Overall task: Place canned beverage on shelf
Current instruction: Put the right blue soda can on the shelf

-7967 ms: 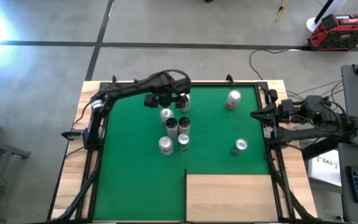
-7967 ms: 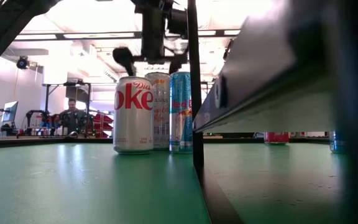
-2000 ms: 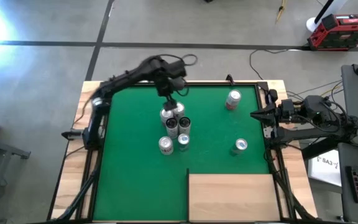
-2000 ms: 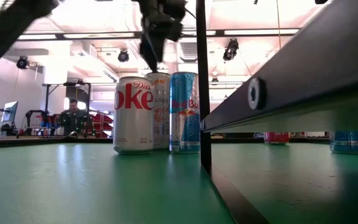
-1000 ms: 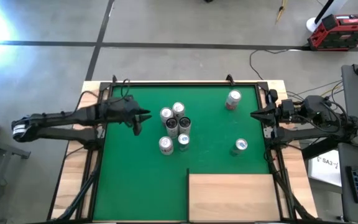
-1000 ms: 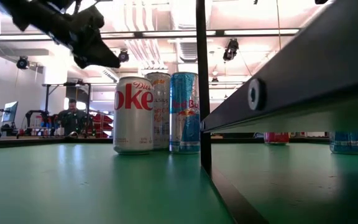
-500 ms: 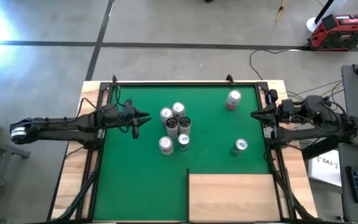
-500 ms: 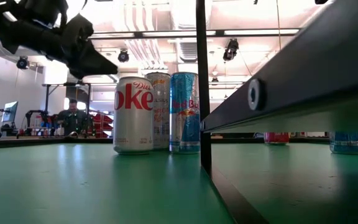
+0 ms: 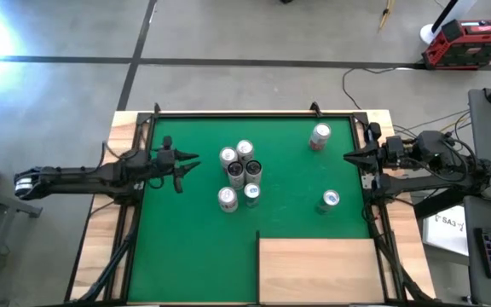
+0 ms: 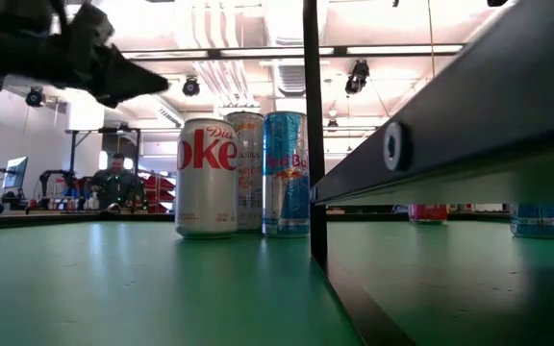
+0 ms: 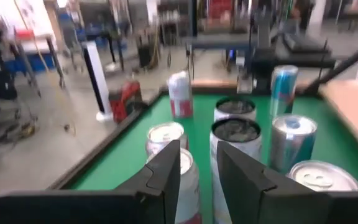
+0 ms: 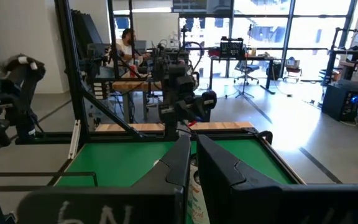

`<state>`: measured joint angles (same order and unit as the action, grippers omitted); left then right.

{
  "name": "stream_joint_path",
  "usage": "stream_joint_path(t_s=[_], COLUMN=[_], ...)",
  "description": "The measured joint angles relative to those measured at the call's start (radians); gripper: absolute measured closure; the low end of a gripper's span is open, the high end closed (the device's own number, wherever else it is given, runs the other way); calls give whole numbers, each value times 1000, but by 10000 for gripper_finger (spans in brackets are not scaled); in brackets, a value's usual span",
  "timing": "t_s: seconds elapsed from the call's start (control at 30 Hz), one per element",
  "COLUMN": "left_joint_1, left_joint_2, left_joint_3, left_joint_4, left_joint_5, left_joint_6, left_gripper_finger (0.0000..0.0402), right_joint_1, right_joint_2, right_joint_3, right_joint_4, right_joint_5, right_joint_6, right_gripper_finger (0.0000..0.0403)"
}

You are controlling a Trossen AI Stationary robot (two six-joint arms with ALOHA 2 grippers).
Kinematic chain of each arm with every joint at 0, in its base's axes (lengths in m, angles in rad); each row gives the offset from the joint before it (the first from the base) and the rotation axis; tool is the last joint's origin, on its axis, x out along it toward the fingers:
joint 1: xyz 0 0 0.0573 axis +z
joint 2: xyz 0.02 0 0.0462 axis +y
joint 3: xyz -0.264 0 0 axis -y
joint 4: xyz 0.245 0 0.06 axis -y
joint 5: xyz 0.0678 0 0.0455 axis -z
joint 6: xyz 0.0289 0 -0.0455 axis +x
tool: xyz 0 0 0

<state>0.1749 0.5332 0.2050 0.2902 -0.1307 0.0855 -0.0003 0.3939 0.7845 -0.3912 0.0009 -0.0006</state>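
Looking down from the high view, I am seeing one green mat (image 9: 186, 247) filling the table, and one shelf (image 9: 316, 269) lying flat at the mat's 5 o'clock corner, its near edge cut off by the frame. I am counting eight cans: six standing in a tight cluster (image 9: 239, 173) near the centre, one can (image 9: 320, 136) toward 1 o'clock and one more can (image 9: 329, 199) toward 4 o'clock. In the low view the shelf's dark edge is blocking most of the right side, so only three cluster cans are showing there, the Diet Coke can (image 10: 206, 177) in front.

My left gripper (image 9: 187, 162) is hovering at 9 o'clock of the cluster, near it but apart, its fingers standing narrowly parted and holding nothing. The shelf is lying well apart from it, toward 5 o'clock. My right gripper (image 9: 349, 156) is waiting at the mat's 3 o'clock edge with its fingers pressed together and empty.
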Motion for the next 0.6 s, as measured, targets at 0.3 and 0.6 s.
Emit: stream_joint_path(t_s=[0.3, 0.6], left_joint_1=[-3, -7], left_joint_2=[-207, -393], left_joint_3=[-194, -187], left_joint_4=[166, -8], left_joint_5=[10, 96], left_joint_6=[-94, -96], left_gripper_finger=[313, 313], right_joint_1=[0, 0], right_joint_2=[0, 0], right_joint_3=[0, 0], right_joint_4=[1, 2], right_joint_5=[0, 0], right_joint_6=[0, 0], right_gripper_finger=[380, 380])
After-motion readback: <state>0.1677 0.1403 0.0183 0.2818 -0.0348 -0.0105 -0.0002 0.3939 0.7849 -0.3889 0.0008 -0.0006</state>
